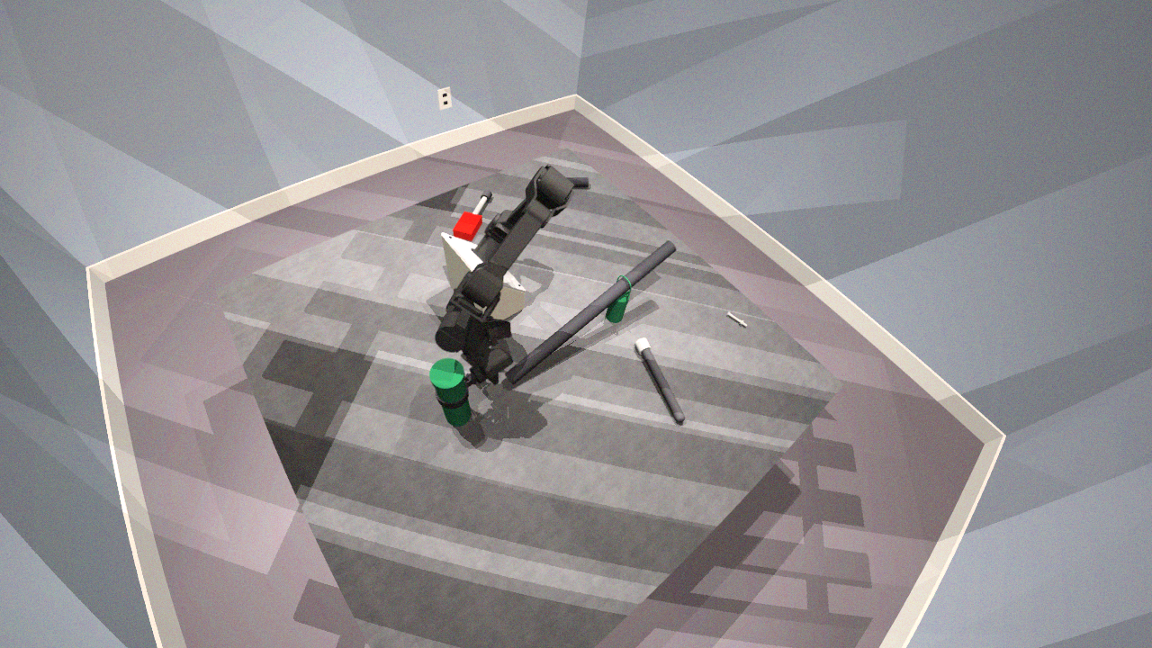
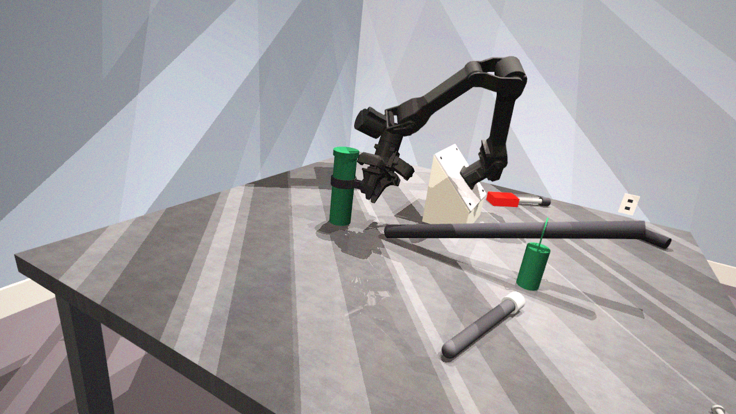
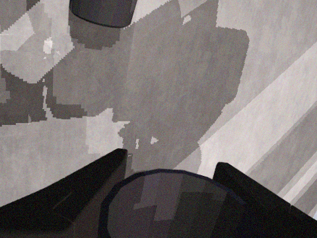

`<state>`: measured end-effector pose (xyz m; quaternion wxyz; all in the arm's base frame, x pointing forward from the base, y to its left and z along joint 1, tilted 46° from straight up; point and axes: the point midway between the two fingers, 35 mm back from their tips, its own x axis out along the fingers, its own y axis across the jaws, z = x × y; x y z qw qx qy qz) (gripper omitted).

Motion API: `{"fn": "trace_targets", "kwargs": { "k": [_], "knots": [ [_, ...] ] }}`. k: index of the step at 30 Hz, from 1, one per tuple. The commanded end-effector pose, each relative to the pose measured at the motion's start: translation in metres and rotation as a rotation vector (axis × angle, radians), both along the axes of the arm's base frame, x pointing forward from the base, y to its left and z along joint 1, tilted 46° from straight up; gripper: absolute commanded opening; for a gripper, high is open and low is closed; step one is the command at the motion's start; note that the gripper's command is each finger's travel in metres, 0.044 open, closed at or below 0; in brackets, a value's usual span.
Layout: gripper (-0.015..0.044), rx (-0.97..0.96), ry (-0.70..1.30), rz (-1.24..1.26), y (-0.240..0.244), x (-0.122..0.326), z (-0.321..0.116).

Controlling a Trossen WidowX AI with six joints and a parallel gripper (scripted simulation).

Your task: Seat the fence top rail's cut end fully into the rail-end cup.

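Observation:
My gripper (image 1: pixel 488 380) (image 2: pixel 374 194) (image 3: pixel 171 166) is shut on the dark rail-end cup (image 3: pixel 165 198), whose round mouth shows between the fingers in the wrist view; the fingers mostly hide it elsewhere. The cup is on the black brace band (image 1: pixel 451 400) (image 2: pixel 341 181), around the upright green big post (image 1: pixel 458 416) (image 2: pixel 340 208), above mid-height but clearly below the post cap (image 1: pixel 446 373) (image 2: pixel 345 150). The dark rail (image 1: pixel 576 323) (image 2: pixel 463 230) (image 3: pixel 102 11) passes through the thin green loop (image 2: pixel 543 234) above the small green post (image 1: pixel 616 309) (image 2: pixel 533 266). Its cut end is outside the cup, apart from it and lower.
The arm's white wedge base (image 1: pixel 510 303) (image 2: pixel 437 200) is behind the rail's cut end. A red block (image 1: pixel 467 226) (image 2: pixel 502 199) with a white handle lies beyond it. A dark rod (image 1: pixel 663 386) (image 2: pixel 478 329) with a white end lies on the striped table (image 2: pixel 257 309). A small white pin (image 1: pixel 737 319) lies right.

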<state>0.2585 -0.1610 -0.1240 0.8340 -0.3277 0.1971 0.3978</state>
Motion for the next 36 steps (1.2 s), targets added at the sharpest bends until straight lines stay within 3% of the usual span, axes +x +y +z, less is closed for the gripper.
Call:
{"fn": "trace_targets", "kwargs": {
  "k": [1,33,36],
  "knots": [
    [0.0,0.001,0.024,-0.022,-0.0001,0.004,-0.0001],
    [0.0,0.004,0.027,-0.024,-0.0001,0.0038,-0.0002],
    [0.0079,0.004,0.027,-0.024,-0.0001,0.0038,-0.0002]
  ]
}}
